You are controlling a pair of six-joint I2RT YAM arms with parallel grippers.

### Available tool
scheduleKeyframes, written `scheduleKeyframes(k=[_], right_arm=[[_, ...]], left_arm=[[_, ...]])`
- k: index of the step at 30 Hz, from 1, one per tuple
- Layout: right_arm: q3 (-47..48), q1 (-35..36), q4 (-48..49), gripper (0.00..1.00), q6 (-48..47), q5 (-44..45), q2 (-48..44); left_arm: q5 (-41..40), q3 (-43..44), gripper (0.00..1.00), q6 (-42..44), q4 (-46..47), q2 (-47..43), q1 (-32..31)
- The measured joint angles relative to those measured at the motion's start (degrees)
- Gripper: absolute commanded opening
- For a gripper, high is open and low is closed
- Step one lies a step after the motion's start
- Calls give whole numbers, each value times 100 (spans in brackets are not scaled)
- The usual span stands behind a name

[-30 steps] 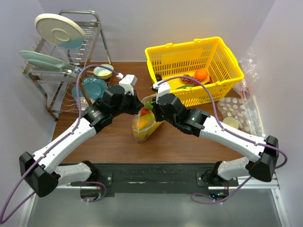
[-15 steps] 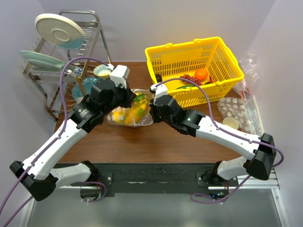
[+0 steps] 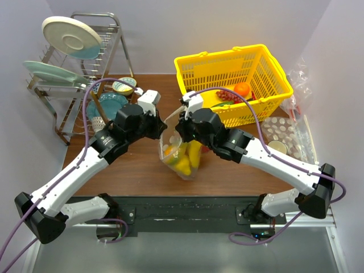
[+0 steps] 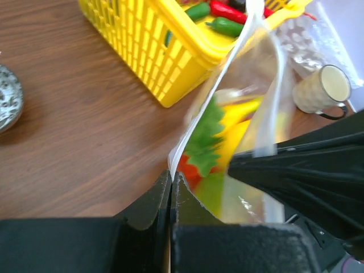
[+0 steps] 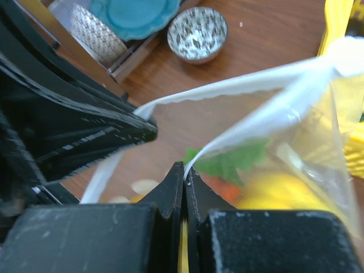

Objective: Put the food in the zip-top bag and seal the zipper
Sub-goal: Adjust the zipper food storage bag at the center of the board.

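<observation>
The clear zip-top bag (image 3: 181,149) hangs between my two grippers above the table, mouth up. Inside it lie the yellow banana bunch (image 3: 187,158) and an orange-green fruit with a green leaf (image 4: 206,136). My left gripper (image 3: 160,129) is shut on the whitish zipper strip (image 4: 216,85) at the bag's left edge, seen up close in the left wrist view (image 4: 171,177). My right gripper (image 3: 181,121) is shut on the opposite side of the zipper strip (image 5: 250,85), seen in the right wrist view (image 5: 185,168). The mouth gapes open between them. The long dark green vegetable is in the yellow basket.
The yellow basket (image 3: 234,82) stands behind the bag with red grapes (image 3: 226,95), an orange (image 3: 242,89) and green vegetables (image 4: 227,27). A dish rack (image 3: 74,74) with plates is at the left, bowls (image 5: 197,33) beside it. A cup (image 3: 277,147) and plastic heap (image 3: 298,85) are at the right.
The bag hung in the air, swung to the left, half a second ago; now both grippers have lifted it back toward the centre and it hangs upright with the food dropped to its bottom.
</observation>
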Motion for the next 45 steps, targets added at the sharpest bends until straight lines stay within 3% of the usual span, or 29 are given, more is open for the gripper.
scheduleKeyframes(k=[10, 36, 45], right_arm=[[-922, 0, -153, 0, 483, 33, -17], [-625, -24, -256, 0, 826, 105, 243], [-625, -105, -254, 0, 1056, 92, 243]], left_arm=[[752, -645, 0, -50, 560, 275, 0], [1303, -654, 0, -42, 793, 284, 0], [1316, -688, 6, -42, 855, 284, 0]])
